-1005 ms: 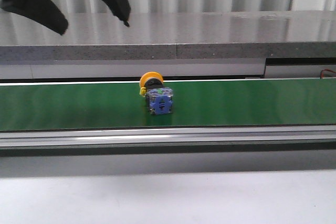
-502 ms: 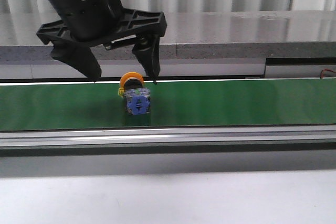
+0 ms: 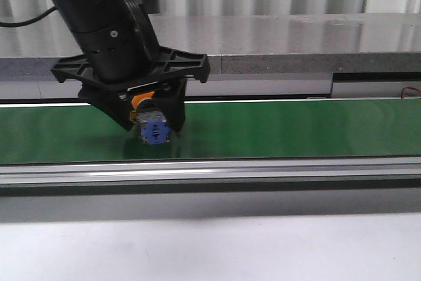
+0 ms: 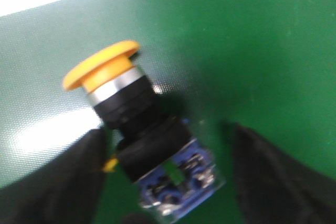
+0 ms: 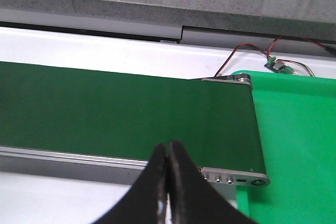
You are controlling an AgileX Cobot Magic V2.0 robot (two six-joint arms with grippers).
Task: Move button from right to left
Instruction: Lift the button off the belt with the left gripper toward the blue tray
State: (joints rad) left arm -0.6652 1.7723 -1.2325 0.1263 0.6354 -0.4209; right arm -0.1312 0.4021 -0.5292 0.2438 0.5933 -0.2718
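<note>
The button [image 3: 156, 129] lies on its side on the green conveyor belt [image 3: 296, 129], its blue boxy end facing front and its orange cap [image 3: 141, 100] behind. My left gripper [image 3: 152, 123] is down over it, open, with one finger on each side. In the left wrist view the button [image 4: 178, 174] lies between the black fingers [image 4: 68, 177]. One finger is close beside its black body and the other stands apart from it. My left gripper [image 4: 167, 132] has not closed on it. My right gripper [image 5: 168, 148] is shut and empty above the front rail at the belt's right end.
A grey ledge [image 3: 296, 37] runs behind the belt and a metal rail [image 3: 263, 172] runs in front of it. In the right wrist view the belt [image 5: 105, 108] ends at a roller, with a bright green mat [image 5: 294, 140] and a small wired circuit board [image 5: 278, 65] beyond.
The button has travelled left along the belt. My left gripper has come down from above and now straddles it with its fingers.
</note>
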